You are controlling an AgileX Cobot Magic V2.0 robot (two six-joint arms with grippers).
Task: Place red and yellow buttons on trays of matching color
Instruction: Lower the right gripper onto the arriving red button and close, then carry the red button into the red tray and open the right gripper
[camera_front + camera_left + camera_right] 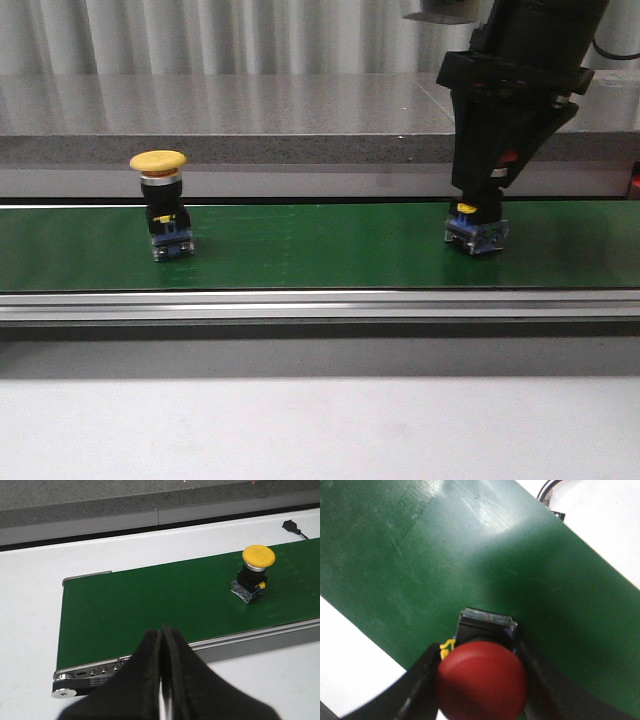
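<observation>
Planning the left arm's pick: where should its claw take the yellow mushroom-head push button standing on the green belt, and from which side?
Grip the black body of the yellow mushroom-head push button, just under its wide cap, coming down from above. It stands upright on the green belt, so the overhanging cap should likely stop the fingers slipping off when lifted.

I see the yellow mushroom-head push button (159,161) standing upright on its black body and clear blue base, on the left stretch of green belt. The red mushroom-head push button (482,682) stands upright well to its right, its cap mostly hidden in my front view.
</observation>
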